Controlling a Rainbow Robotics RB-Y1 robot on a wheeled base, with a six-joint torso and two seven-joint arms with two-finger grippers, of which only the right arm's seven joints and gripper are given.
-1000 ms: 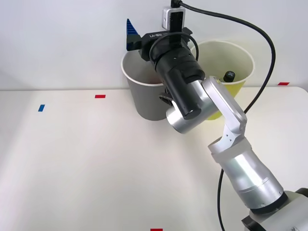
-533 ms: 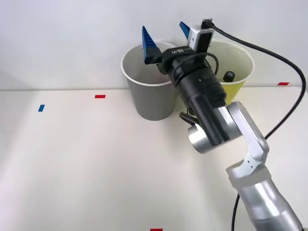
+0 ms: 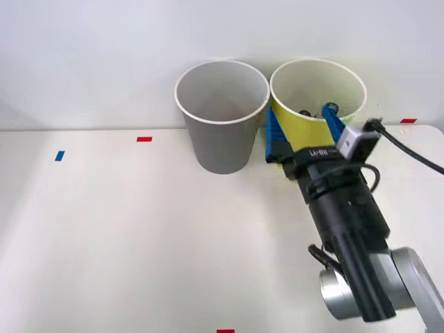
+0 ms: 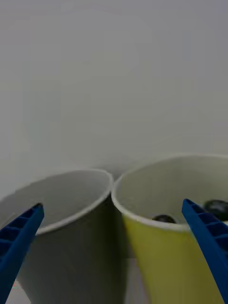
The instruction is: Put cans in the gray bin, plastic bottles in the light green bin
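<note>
Change: the right gripper [image 3: 303,132] had been up over the gray bin [image 3: 220,146] a moment before; it had since pulled back toward the near side and dropped lower, ending just in front of the light green bin [image 3: 311,122].
Meaning for the task: going by that retreat with nothing between the fingers, I judged a drop into the gray bin was over and the arm was backing away. No loose item lay on the white table [image 3: 125,229], so little or nothing seemed left to sort.
Jaws: spread wide, holding nothing. One blue finger [image 3: 273,136] stood by the gap between the two bins, the other before the green bin's right part. In the wrist view the fingers [image 4: 18,240] sat far apart, framing both bins.
Contact: the left finger looked very close to the green bin's wall, but I could not tell whether it touched.
Red can: I took it to be down inside the gray bin; the interior as seen from the front gave no clear sight of it.
Bottles: dark caps [image 4: 165,219] peeked above the green bin's rim near its middle, so the bottles [image 3: 331,107] sat inside that bin.
Bins: side by side at the far edge, rims almost touching, gray on the left, green on the right.
</note>
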